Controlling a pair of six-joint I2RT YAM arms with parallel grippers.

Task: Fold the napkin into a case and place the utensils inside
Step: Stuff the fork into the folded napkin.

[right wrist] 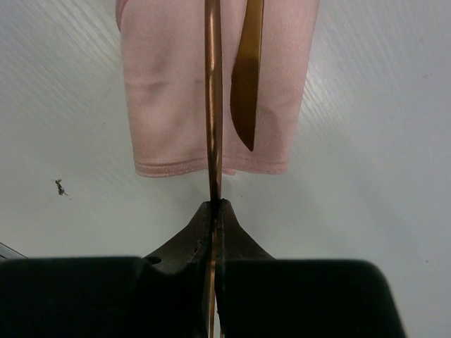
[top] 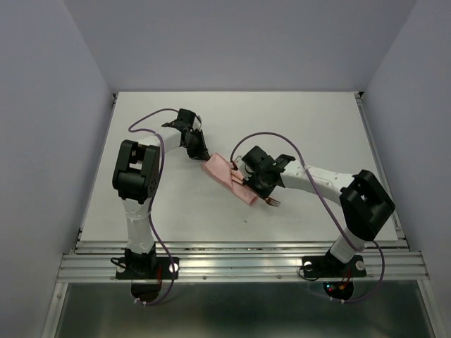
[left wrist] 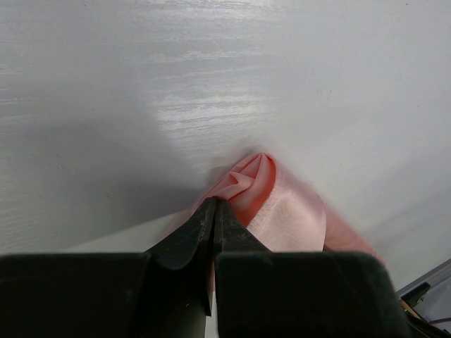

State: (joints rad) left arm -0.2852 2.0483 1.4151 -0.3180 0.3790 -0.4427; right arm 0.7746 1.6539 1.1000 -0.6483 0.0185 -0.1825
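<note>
- One folded napkin on the table.
- Two utensils: a fork pinched in the right end effector; a knife at its 1 o'clock.
- The left end effector pinches the napkin.

Salmon-pink case lies flat and narrow, one end bunched; knife rests on it, fork across it, pinched in my right gripper

Top view: high overhead, far. Both wrist views: close, low, share napkin.
</note>
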